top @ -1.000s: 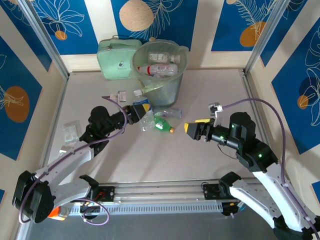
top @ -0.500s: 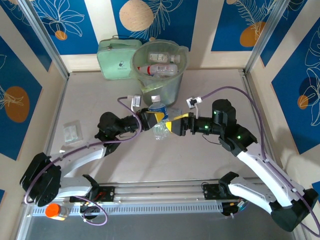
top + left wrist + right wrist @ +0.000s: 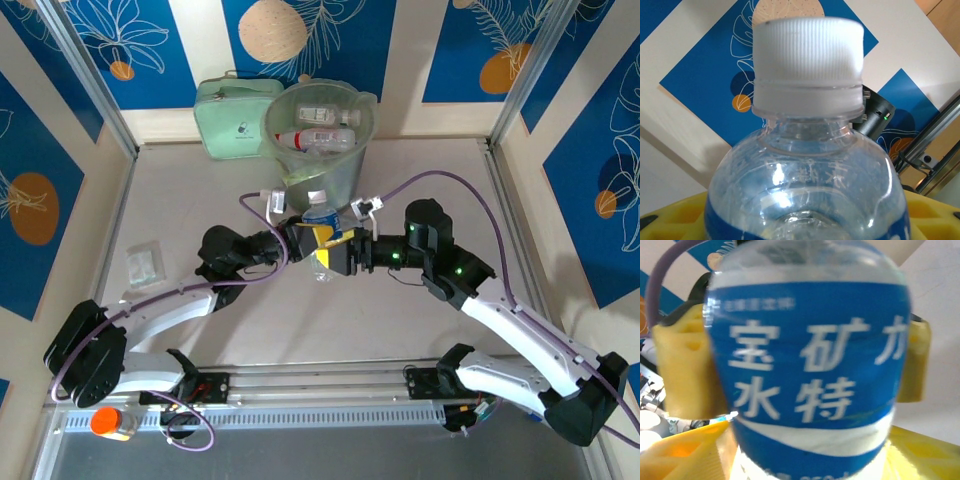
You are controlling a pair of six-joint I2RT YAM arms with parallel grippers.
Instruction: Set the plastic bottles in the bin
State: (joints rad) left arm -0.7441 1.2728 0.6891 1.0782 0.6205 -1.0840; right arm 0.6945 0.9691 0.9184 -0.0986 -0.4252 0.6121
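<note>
Water bottle [image 3: 319, 212] is held upright at mid-table. It's clear with a white cap and a blue label with white Chinese characters. In the top view it sits just in front of the near wall of the bin [image 3: 368, 118]. Can't tell if its base is on the table [image 3: 430, 190] or lifted.

Left gripper [image 3: 311, 233] reaches in from the left and pinches the bottle. In the right wrist view its yellow fingers [image 3: 684, 365] press against both sides of the label. The left wrist view looks up the bottle's shoulder to the cap, with the bottle centred.

Right gripper [image 3: 337, 255] reaches in from the right at the bottle's lower body. Its yellow fingers [image 3: 682, 452] flank the label in its own view. Can't tell if they're clamped on or just around it.

The bin is translucent grey with a pale green liner. Several bottles [image 3: 320, 130] are inside, one red-capped. Pale green zipped case [image 3: 232, 120] sits just left of the bin at the back wall. Clear packet [image 3: 144, 265] lies on the table at left, well apart from both grippers.
</note>
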